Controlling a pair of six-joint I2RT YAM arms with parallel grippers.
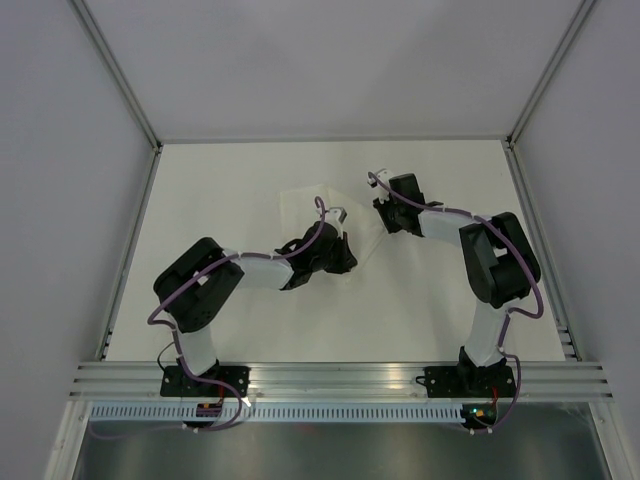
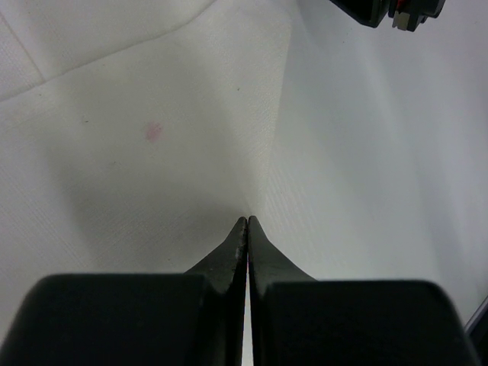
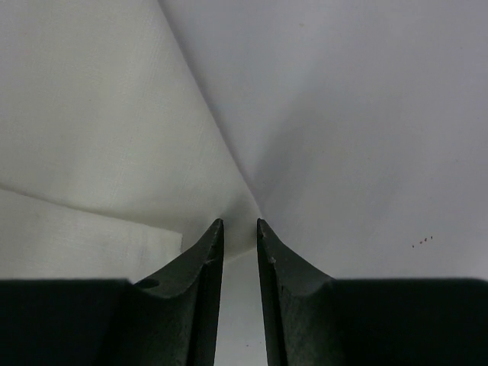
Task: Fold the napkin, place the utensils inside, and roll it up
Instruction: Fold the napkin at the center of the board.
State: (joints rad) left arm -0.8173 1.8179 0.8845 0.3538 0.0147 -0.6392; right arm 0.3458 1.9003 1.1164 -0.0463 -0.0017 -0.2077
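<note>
The white napkin lies mid-table, with one layer overlapping another. My left gripper is at its near right edge. In the left wrist view the left gripper is shut, and the napkin rises in a crease to its tips, pinched there. My right gripper is at the napkin's right corner. In the right wrist view the right gripper has its jaws slightly apart, and a corner of the napkin lies between the fingertips. The utensils are out of view.
A faint pink spot marks the napkin. White walls with metal posts close in the table on three sides. An aluminium rail runs along the near edge by the arm bases. Part of the right gripper shows in the left wrist view.
</note>
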